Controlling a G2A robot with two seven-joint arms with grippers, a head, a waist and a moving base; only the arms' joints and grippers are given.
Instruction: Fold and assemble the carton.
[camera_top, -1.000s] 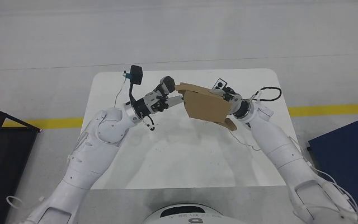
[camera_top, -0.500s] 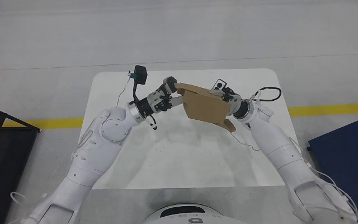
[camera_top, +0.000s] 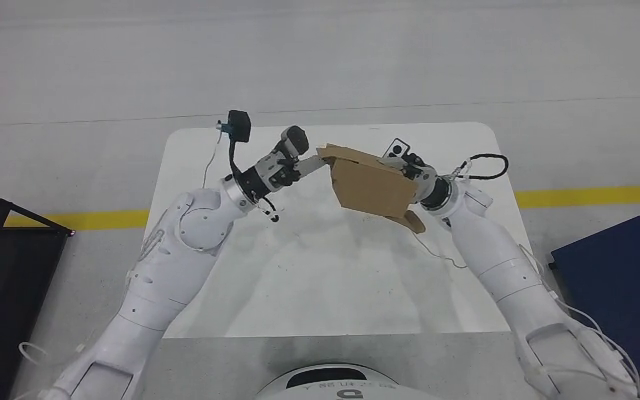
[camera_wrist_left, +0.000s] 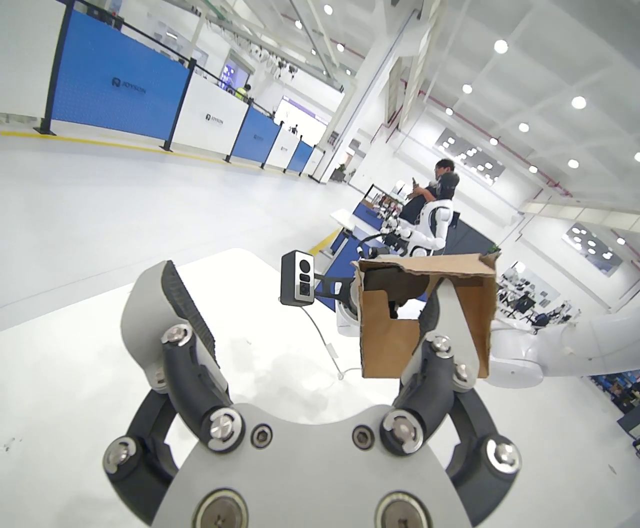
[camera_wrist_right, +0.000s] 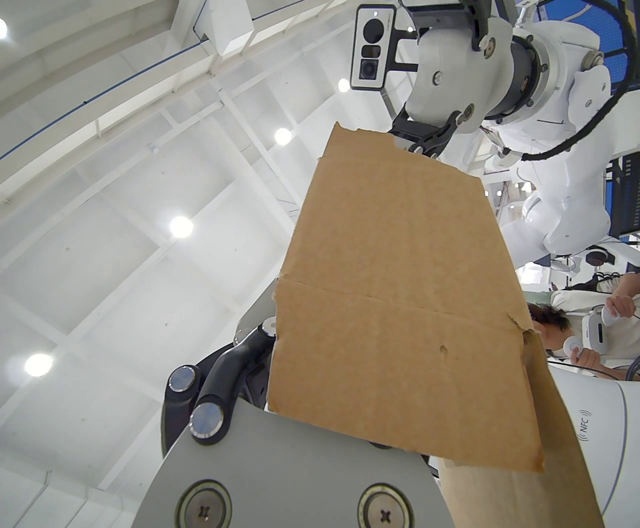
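Covering the right gripper (camera_top: 408, 170), the carton (camera_wrist_right: 400, 310) obscures its grip.

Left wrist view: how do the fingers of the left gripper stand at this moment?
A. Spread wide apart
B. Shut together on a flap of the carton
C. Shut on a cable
A: the left gripper has its fingers spread wide, with bare table showing between them; the carton is near one finger only and is not clamped between the two.
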